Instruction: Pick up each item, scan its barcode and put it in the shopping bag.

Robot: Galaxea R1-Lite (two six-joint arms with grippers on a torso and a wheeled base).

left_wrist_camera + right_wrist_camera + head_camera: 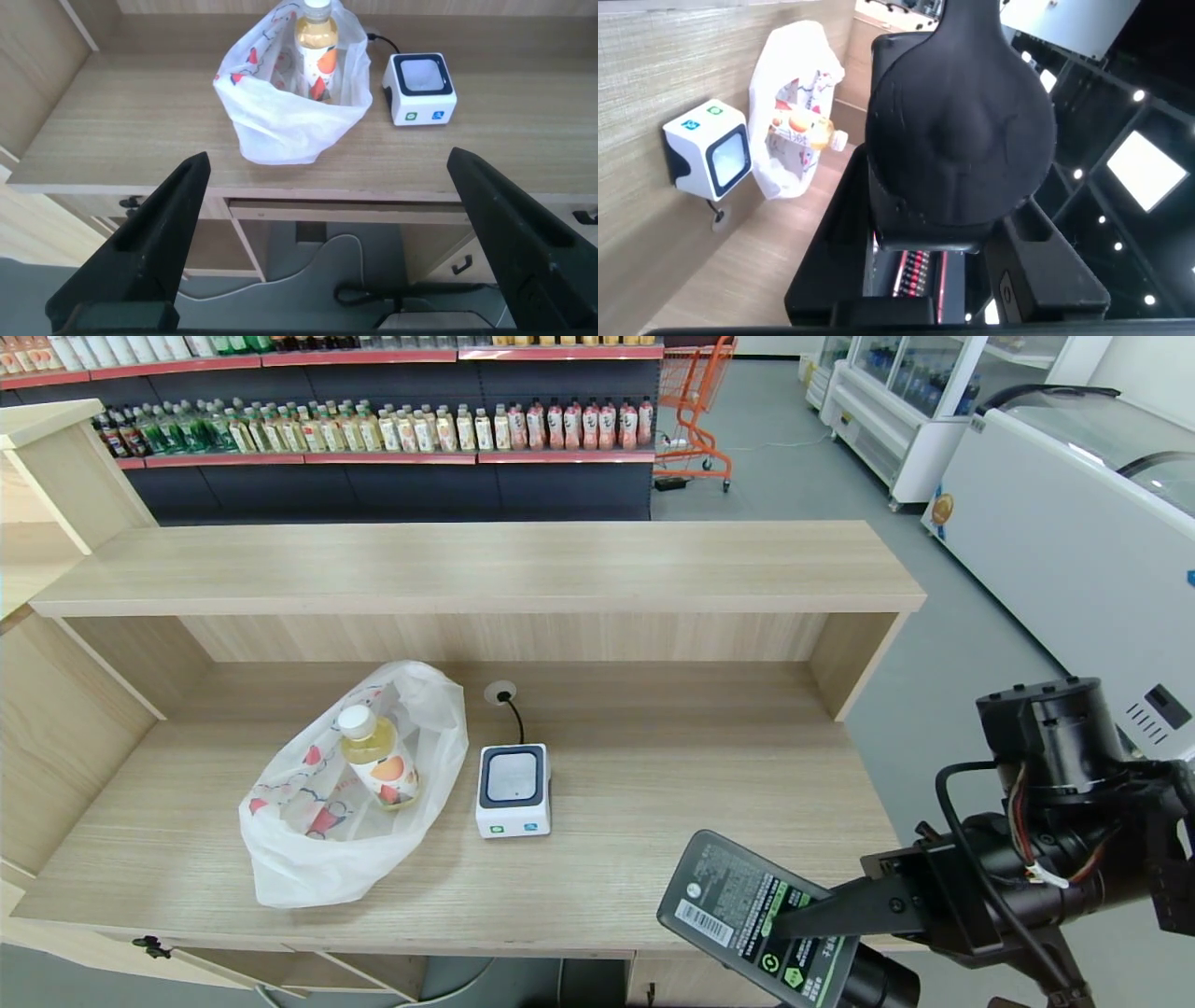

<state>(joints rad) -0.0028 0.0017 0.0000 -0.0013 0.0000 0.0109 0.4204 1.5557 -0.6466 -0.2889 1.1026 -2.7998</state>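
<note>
A dark flat bottle [738, 905] with a white barcode label hangs off the counter's front right corner, and my right gripper [794, 922] is shut on it. The right wrist view has the bottle [957, 121] close up between the fingers [831, 257]. A white scanner [513, 791] with a grey window sits mid-counter. To its left lies the white shopping bag [299, 868], open, with a yellow drink bottle [378, 761] inside. My left gripper [327, 243] is open and holds nothing, in front of and above the counter edge, facing the bag [280, 121] and scanner [420, 84].
A black cable [512, 714] runs from the scanner to a hole at the back of the counter [653, 784]. A raised shelf [467, 565] and side walls enclose the counter. Drawers [346, 210] sit under the front edge. Freezers [1074, 523] stand on the right.
</note>
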